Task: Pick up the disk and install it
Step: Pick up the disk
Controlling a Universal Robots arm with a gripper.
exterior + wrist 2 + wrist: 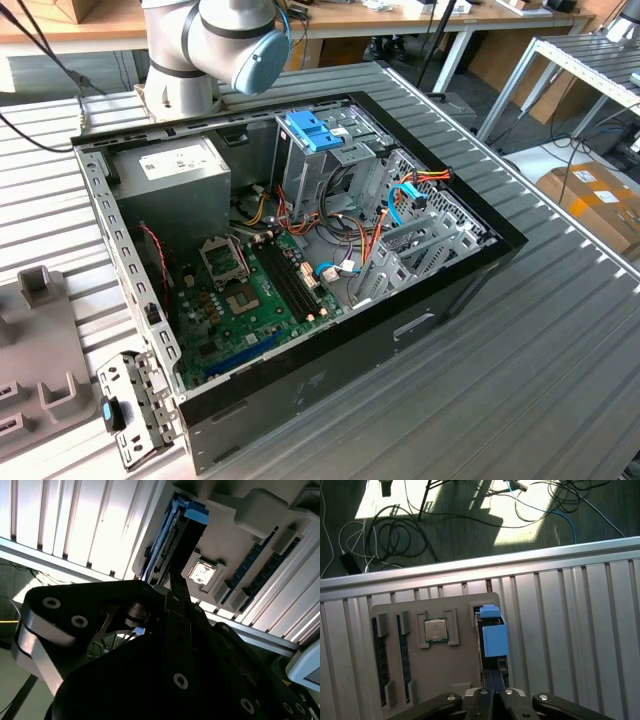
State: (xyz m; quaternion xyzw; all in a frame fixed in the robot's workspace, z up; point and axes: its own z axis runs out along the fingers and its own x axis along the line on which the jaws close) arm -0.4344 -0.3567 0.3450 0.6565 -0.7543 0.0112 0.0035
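Gripper: in the first wrist view we see the gripper [493, 679] lined up with the disk [495, 639], right at the end of it that faces the arm.
Gripper state: it is clamped shut with nothing in it, but we cannot tell whether it touches the disk.
Disk: it stands on edge in a slot along one side of a grey tray [445, 672], with its blue side rail turned towards the camera. In the second wrist view we see the disk [167, 545] as a thin dark slab with a blue end piece, just beyond the gripper [176, 591].
Tray: it lies flat on the ribbed metal table [570, 630]. A processor chip [436, 630] sits in a square recess just beside the disk's slot. Two memory sticks [381, 650] stand in grooves on the far side of the chip from the disk.
Computer case: in the exterior view we see the open black case [330, 395] lying on the table, away from the gripper's work.
Inside the case: a green motherboard [240, 290], a big grey box [170, 180] with a white sticker, and a tall metal cage [305, 175] with a blue plastic cap.
Arm: its grey base joints [220, 40] rise behind the case.
Floor: past the table's edge we see loose cables [395, 535] in patches of sunlight.
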